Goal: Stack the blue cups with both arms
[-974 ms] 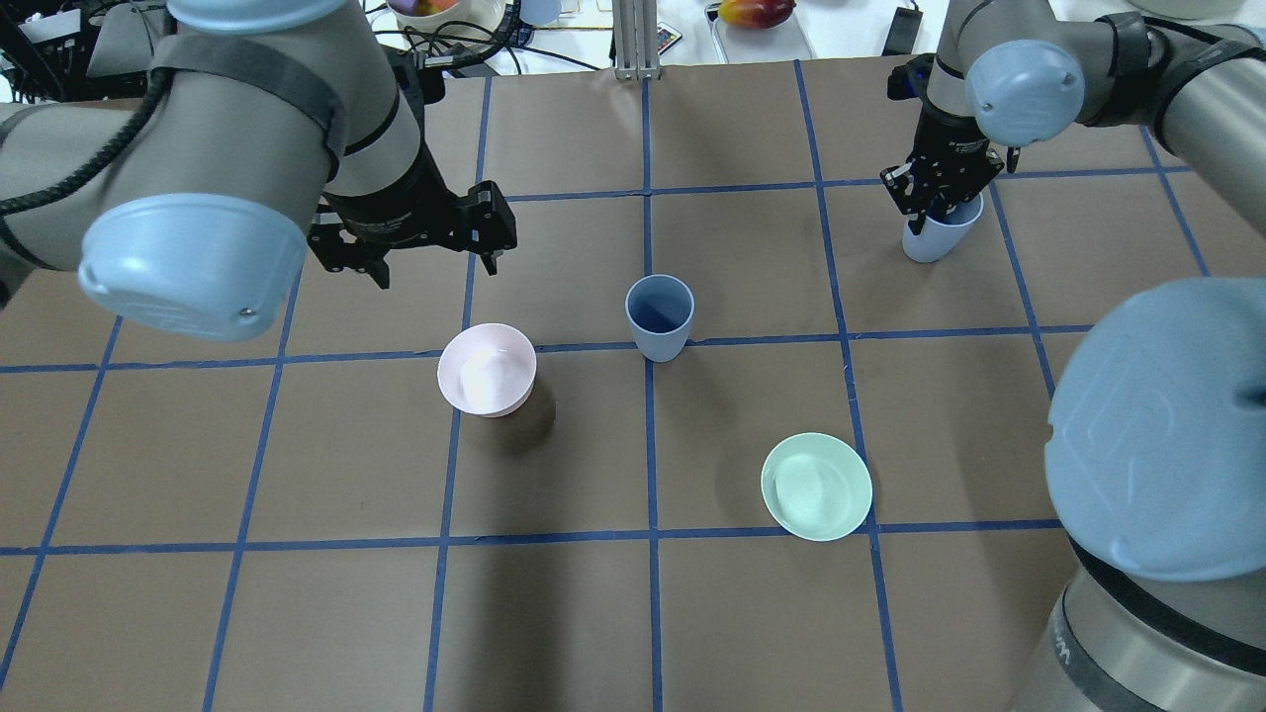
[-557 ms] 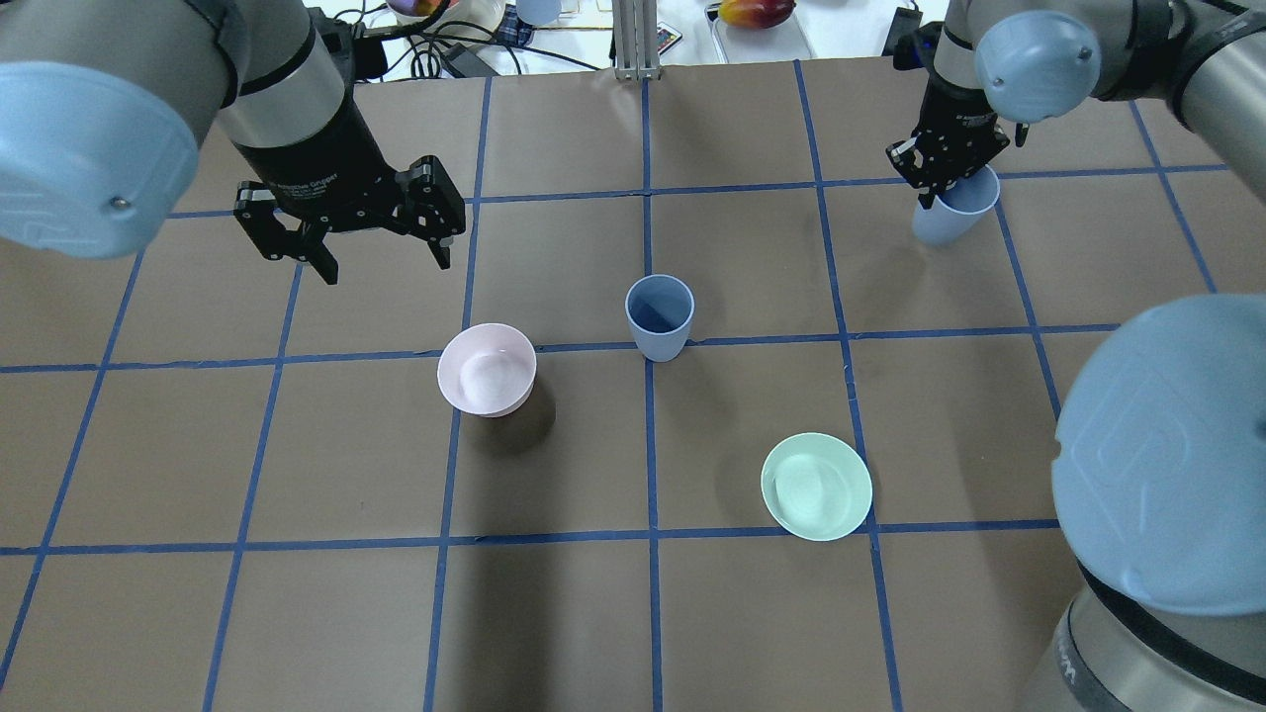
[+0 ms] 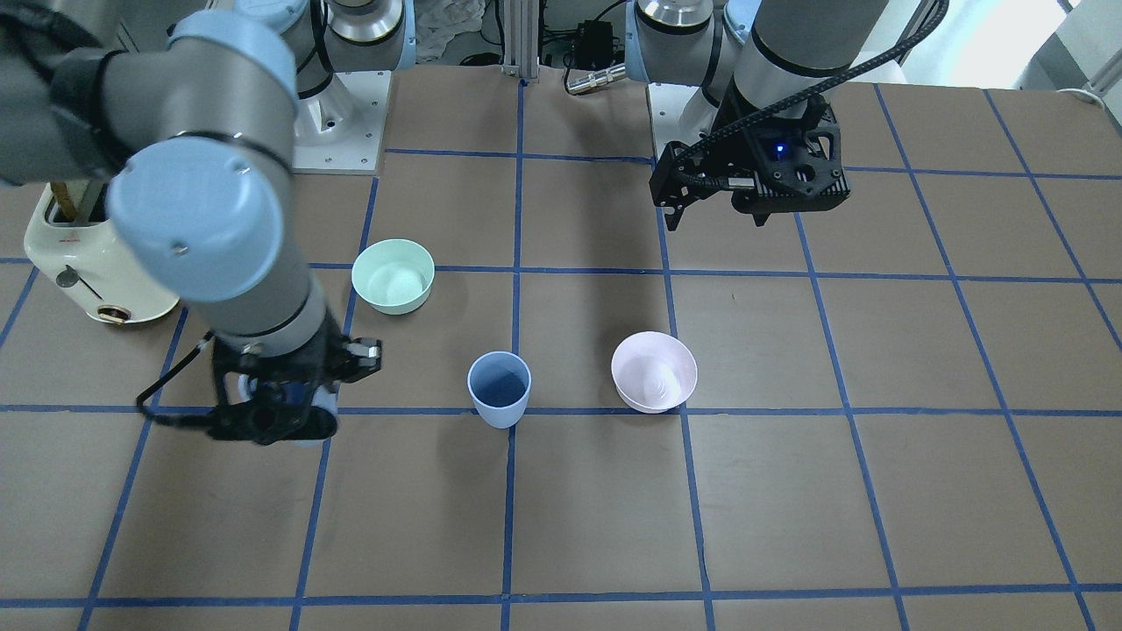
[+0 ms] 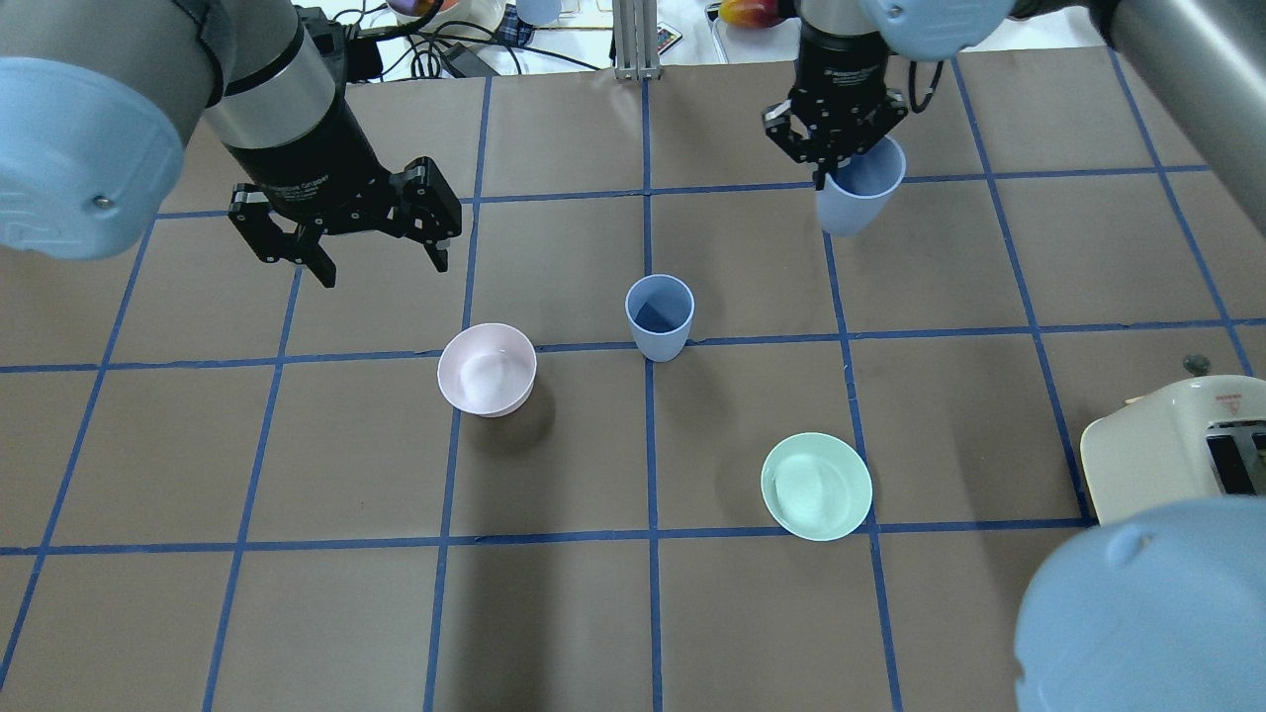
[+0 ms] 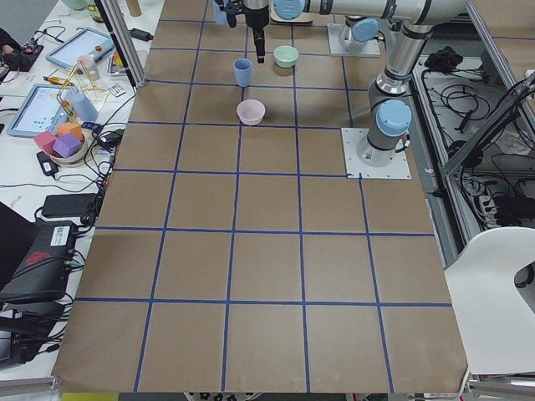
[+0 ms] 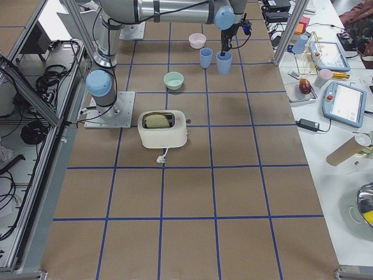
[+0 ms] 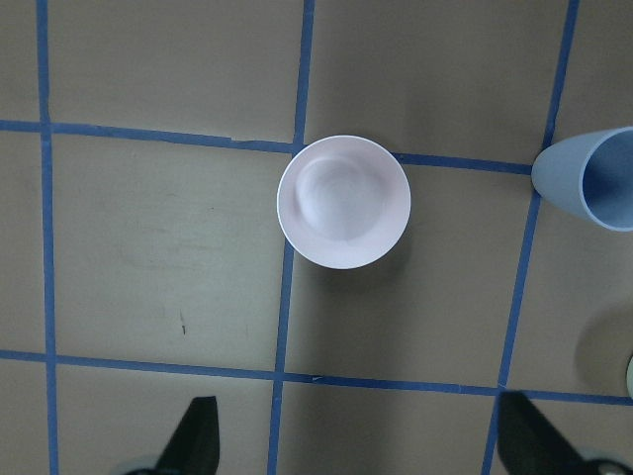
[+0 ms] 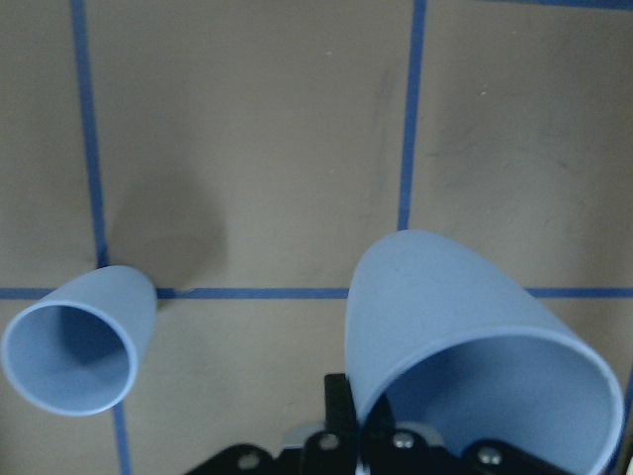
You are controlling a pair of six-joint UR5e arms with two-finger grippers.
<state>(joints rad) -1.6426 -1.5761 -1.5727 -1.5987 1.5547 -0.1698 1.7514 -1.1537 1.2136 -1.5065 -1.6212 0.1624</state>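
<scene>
One blue cup stands upright at the table's middle; it also shows in the front view and at the left wrist view's right edge. My right gripper is shut on the rim of the second blue cup and holds it tilted above the table, behind and to the right of the standing cup. The right wrist view shows the held cup close up and the standing cup at lower left. My left gripper is open and empty, hovering behind the pink bowl.
A mint-green bowl sits in front and to the right of the standing cup. A cream toaster stands at the right edge. The brown table has a blue tape grid. Clutter lies beyond the far edge.
My right gripper has carried its blue cup leftwards, towards the table's middle. My left gripper drew back to the left, then held still, open. The toaster is now uncovered.
</scene>
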